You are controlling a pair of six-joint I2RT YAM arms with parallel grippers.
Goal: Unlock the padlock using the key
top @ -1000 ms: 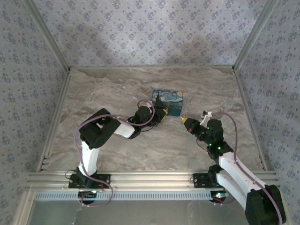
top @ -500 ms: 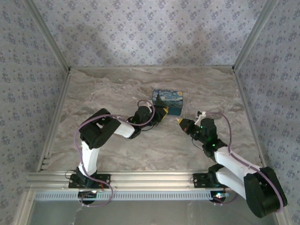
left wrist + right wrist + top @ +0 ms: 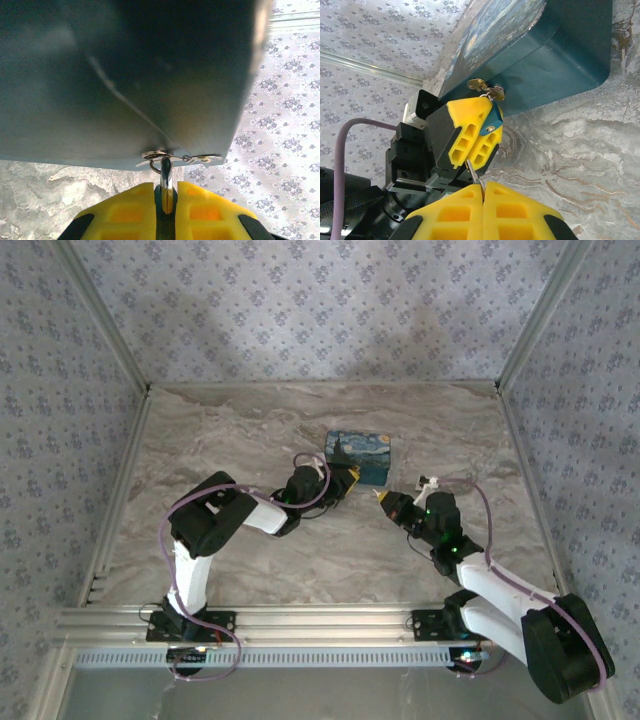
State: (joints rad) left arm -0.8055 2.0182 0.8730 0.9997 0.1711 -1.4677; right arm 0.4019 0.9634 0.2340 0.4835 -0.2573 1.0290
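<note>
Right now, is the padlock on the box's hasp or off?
On: the padlock shackle loops through the box hasp, clamped in the left gripper.

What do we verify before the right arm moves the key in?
1. Left gripper clamped on the padlock: ok.
2. Right gripper clamped on the key, thin tip poking out: ok.
3. Padlock's loop through the latch on the box: ok.
4. Key tip in the padlock: not ok, it sits apart from the blue body.
5. Key lined up with the keyhole: cannot tell, keyhole hidden.
</note>
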